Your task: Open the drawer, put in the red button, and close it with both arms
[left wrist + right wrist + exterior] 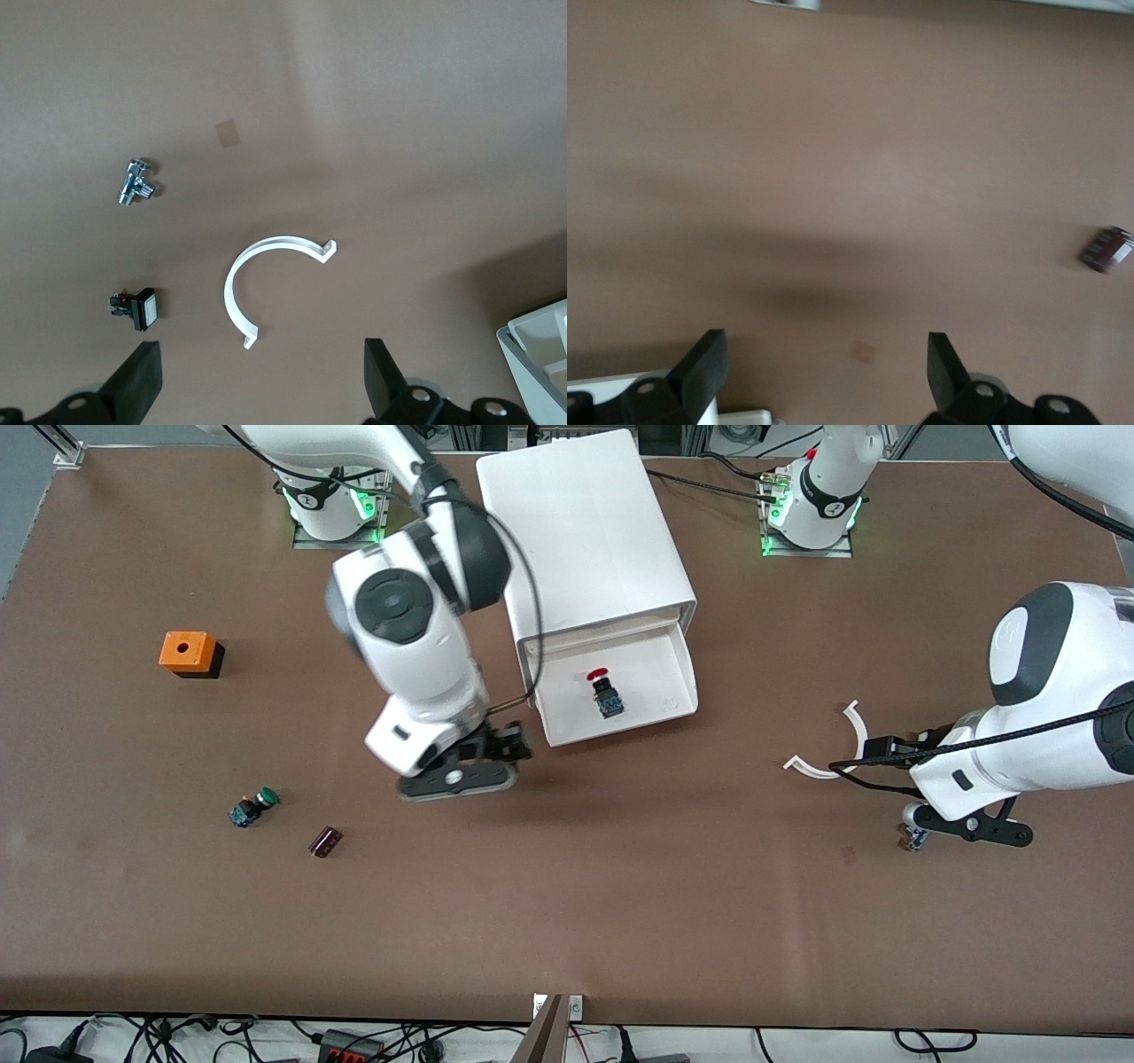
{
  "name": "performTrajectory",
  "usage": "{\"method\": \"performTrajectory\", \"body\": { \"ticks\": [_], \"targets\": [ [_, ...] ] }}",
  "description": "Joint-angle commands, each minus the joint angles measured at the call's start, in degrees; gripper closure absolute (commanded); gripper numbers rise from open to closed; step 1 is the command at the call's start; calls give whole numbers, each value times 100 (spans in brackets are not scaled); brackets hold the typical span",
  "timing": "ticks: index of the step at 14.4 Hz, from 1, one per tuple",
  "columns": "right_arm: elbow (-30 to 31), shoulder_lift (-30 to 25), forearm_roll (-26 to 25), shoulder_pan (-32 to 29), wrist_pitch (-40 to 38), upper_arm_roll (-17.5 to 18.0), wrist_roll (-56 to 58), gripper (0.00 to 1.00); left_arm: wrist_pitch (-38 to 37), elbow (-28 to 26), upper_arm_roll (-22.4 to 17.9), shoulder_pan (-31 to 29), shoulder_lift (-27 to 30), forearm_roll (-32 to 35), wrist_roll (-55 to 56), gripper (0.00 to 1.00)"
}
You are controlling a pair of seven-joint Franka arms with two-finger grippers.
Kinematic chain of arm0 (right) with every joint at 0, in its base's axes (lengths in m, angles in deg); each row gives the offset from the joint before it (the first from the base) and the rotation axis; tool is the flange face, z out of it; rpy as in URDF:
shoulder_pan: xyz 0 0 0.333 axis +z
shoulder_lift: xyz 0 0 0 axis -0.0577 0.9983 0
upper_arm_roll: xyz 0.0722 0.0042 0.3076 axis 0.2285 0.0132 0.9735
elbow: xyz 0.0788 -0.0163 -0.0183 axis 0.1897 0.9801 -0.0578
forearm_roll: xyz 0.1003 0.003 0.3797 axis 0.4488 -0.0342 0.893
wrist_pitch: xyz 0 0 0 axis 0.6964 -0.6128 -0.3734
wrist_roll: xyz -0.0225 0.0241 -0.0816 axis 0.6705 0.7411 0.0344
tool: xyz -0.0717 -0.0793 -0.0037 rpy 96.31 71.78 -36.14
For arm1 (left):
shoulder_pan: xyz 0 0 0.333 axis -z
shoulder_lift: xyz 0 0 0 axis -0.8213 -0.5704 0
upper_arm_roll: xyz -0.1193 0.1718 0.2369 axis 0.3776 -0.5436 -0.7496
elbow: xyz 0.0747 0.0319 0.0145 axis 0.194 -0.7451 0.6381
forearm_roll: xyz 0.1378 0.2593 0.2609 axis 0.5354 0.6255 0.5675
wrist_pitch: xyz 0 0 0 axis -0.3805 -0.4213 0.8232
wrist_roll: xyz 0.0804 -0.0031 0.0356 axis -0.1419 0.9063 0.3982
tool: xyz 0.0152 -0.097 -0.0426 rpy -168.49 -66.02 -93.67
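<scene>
The white cabinet (576, 531) stands between the arm bases. Its top drawer (620, 731) is pulled open toward the front camera. The red button (605, 691) lies on its side inside the drawer. My right gripper (507, 746) is open and empty, high over the table beside the drawer's front corner at the right arm's end. In the right wrist view its fingers (704, 363) stand wide apart over bare table. My left gripper (873, 751) is open and empty, over a white C-shaped clip (266, 274). The drawer's corner shows in the left wrist view (536, 341).
A green-capped button (255, 806), a small dark red part (325, 841) and an orange box (188, 653) lie toward the right arm's end. The white clip (858, 724), a chrome fitting (135, 181) and a white-capped switch (137, 308) lie toward the left arm's end.
</scene>
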Motion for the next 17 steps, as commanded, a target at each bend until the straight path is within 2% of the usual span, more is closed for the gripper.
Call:
{"method": "performTrajectory", "body": {
  "ticks": [1, 4, 6, 12, 17],
  "targets": [
    [568, -367, -3, -629, -213, 68, 847, 0, 55, 80, 25, 31, -56, 28, 89, 0],
    [789, -561, 6, -1324, -388, 68, 1491, 0, 633, -104, 25, 346, -91, -60, 203, 0],
    [798, -719, 6, -1650, -660, 68, 1563, 0, 951, -166, 34, 426, -222, -86, 842, 0],
    [781, -1202, 15, -2274, -1222, 50, 1756, 0, 2084, -298, 25, 1409, -635, -157, 2819, 0],
    [789, -1694, 15, -2959, -1619, 129, 2037, 0, 2893, -552, 25, 2200, -969, -148, 3840, 0]
  ]
}}
